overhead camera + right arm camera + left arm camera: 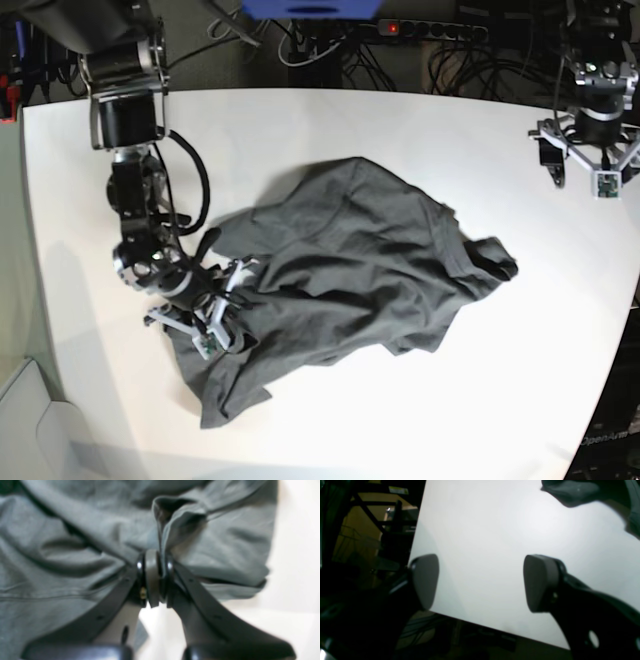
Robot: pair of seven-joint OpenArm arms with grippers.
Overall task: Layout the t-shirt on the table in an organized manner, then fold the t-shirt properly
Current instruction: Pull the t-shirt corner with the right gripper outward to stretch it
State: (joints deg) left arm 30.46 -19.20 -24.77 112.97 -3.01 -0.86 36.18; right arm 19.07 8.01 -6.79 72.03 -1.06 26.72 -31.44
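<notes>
The dark grey t-shirt (350,270) lies crumpled and wrinkled in the middle of the white table (350,130). My right gripper (230,295) sits at the shirt's left edge. In the right wrist view this gripper (158,566) is shut on a raised fold of the t-shirt (212,542), with cloth pinched between its pads. My left gripper (590,150) hovers over the table's far right corner, well away from the shirt. In the left wrist view the left gripper (482,582) is open with nothing between its fingers (540,582); a bit of the t-shirt (570,492) shows at the top right.
Black cables and a power strip (430,30) run behind the table's far edge. In the left wrist view the table's edge (495,627) passes just under the left gripper, with dark frames and floor beyond it.
</notes>
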